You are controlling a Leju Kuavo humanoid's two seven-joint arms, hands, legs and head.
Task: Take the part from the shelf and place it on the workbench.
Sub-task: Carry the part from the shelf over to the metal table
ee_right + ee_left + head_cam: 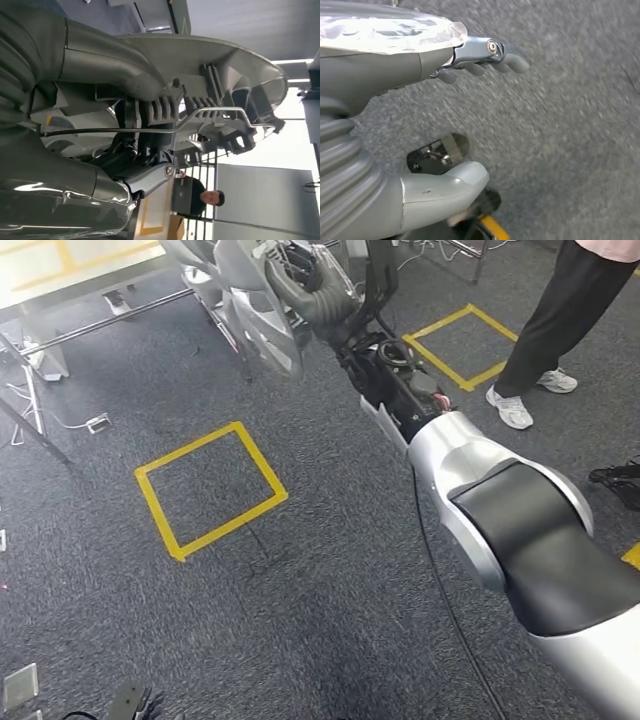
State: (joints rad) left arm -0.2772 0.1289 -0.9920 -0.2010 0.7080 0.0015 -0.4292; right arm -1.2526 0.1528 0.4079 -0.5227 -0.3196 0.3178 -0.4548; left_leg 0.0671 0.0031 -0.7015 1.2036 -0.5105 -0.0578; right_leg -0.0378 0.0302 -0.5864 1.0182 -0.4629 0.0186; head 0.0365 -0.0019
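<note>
The part (256, 310) is a grey, ribbed plastic piece with a curved shell. It hangs in the air at the top of the head view, above the carpet. My right hand (321, 285) grips it, at the end of my outstretched right arm. Close up in the right wrist view, the part (211, 85) shows ribs and a thin metal wire across it, with my right hand (124, 175) wrapped around its near end. My left hand (376, 75) hangs over the grey carpet, fingers (508, 57) stretched out and thumb apart, holding nothing.
A pale tabletop (75, 265) on metal legs stands at the far left. Two yellow tape squares (211, 490) (460, 345) mark the carpet. A person's legs in white shoes (528, 390) stand at the right. A cable (453, 610) runs along the floor.
</note>
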